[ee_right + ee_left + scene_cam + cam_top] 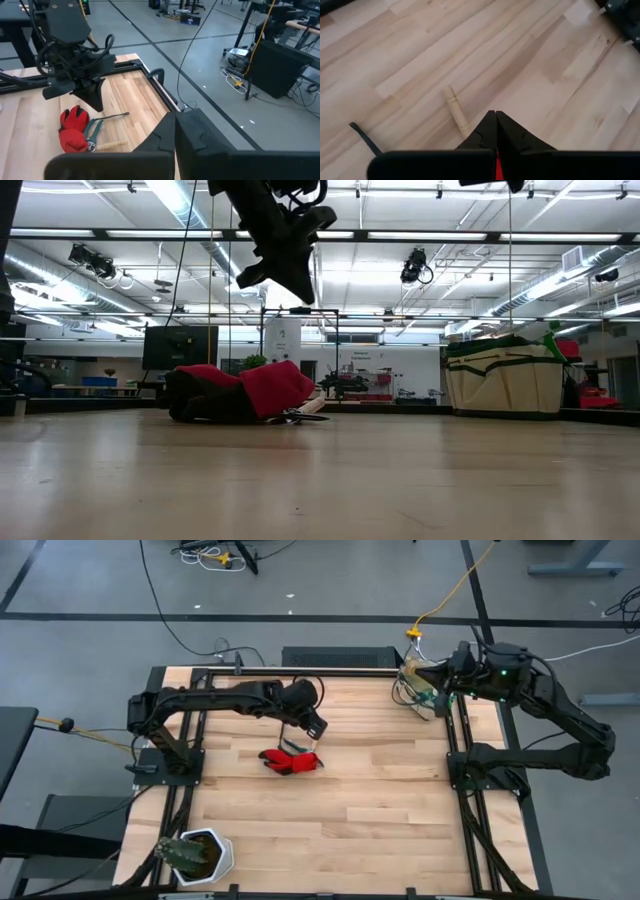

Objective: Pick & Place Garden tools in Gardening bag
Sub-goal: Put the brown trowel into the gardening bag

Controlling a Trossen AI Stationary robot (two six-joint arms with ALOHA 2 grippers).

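Tools remain outside: red glove [291, 760] and wooden-handled tools [102, 131] lie just below the left gripper [312, 727], fingers closed, empty; right gripper [425, 677], closed, empty, sits above the bag [505, 380]; bag contents cannot be told.

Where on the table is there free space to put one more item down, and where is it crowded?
The wide bare wood between the red glove and the white pot is free, also the stretch between the glove and the gardening bag. It is crowded around the glove, where hand tools lie and the left gripper hovers.
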